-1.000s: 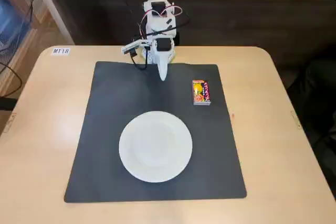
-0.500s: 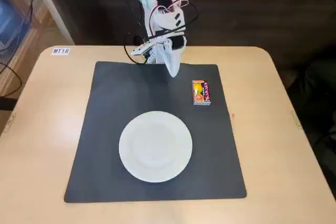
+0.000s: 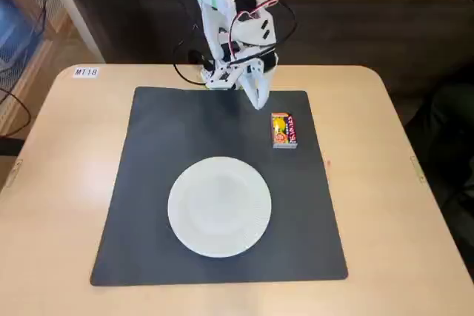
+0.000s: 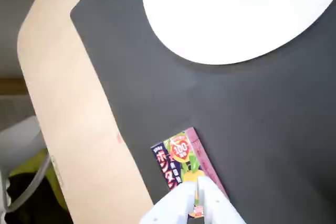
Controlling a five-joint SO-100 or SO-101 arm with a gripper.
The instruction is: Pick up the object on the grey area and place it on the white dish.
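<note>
In the fixed view the white arm rises from its base at the bench's (image 3: 67,183) far edge, folds over at the top and slopes down with the claw (image 3: 259,101) pointing at about five o'clock, hanging just above the mat's (image 3: 148,183) far edge. The claw's fingers look nearly together and hold nothing. The packet (image 3: 283,130) lies flat on the mat just beyond the claw tip, at one o'clock from the white dish (image 3: 219,206) and apart from it; in the wrist view the claw (image 4: 197,208) overlaps the packet's (image 4: 178,156) near end.
</note>
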